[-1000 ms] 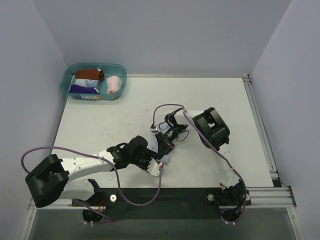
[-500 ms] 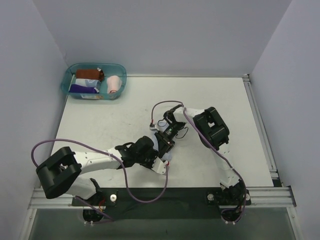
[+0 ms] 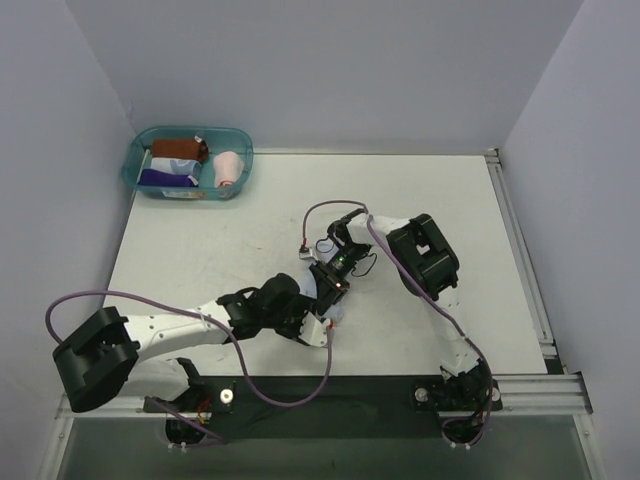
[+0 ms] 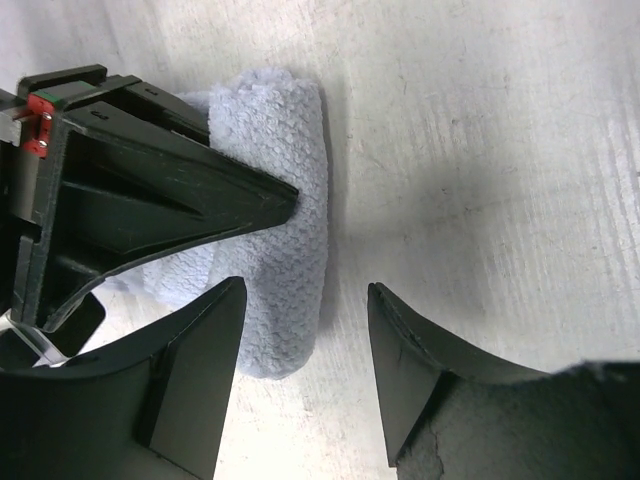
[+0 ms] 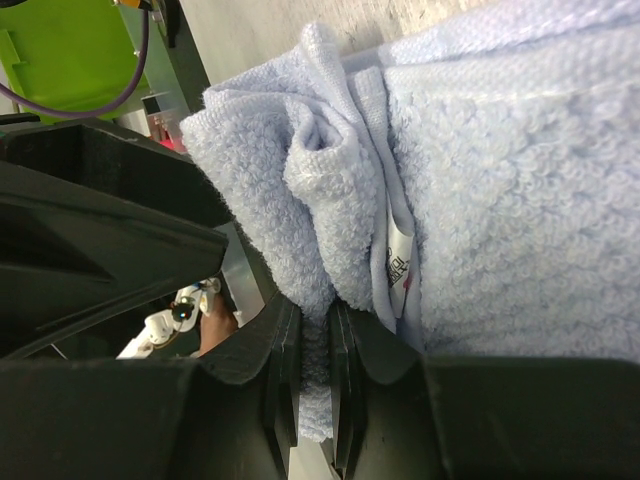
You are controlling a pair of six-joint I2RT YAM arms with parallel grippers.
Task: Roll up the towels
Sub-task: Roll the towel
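We have the half-rolled blue towel (image 4: 280, 230) in the middle of the tabletop (image 3: 220, 240), our right pincer (image 5: 312, 330) pinched tight on one fold, our left pincer (image 4: 305, 290) open wide at the roll's end, and the roll points straight away from it.

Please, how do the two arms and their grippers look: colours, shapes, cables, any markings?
The left arm and the right arm both have white links and bulky black joint housings. A thin purple cable loops along each. The left gripper and the right gripper have black, wedge-shaped fingers; the right one carries a small red part.
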